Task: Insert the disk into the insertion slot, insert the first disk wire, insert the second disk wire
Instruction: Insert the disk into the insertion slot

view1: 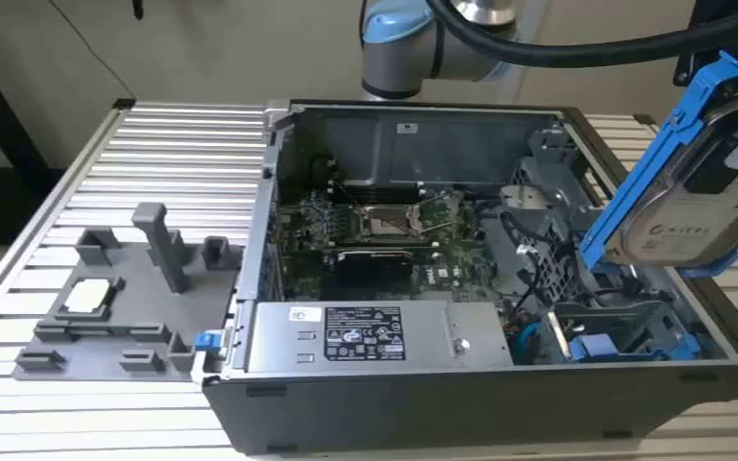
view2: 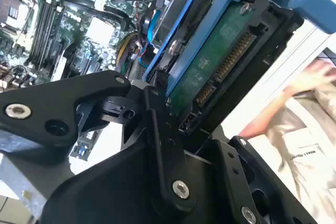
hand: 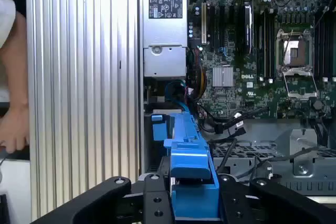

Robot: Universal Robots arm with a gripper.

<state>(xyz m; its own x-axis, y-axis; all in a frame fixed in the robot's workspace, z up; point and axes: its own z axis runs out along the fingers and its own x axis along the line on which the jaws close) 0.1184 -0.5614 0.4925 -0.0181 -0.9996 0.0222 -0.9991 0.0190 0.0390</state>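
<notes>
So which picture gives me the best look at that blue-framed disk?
The exterior view: the disk hangs tilted above the open case, its silver face, white label and blue frame visible. The second wrist view shows its green circuit-board side and connector up close; the first wrist view shows the frame's blue edge.

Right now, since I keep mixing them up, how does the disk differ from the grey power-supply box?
The disk is held tilted over the case by the gripper; the power-supply box sits flat inside it. The disk is clipped in a blue frame; the power-supply box has none. The disk's label is white, the power-supply box's sticker black-and-white. Both are grey and rectangular.
</notes>
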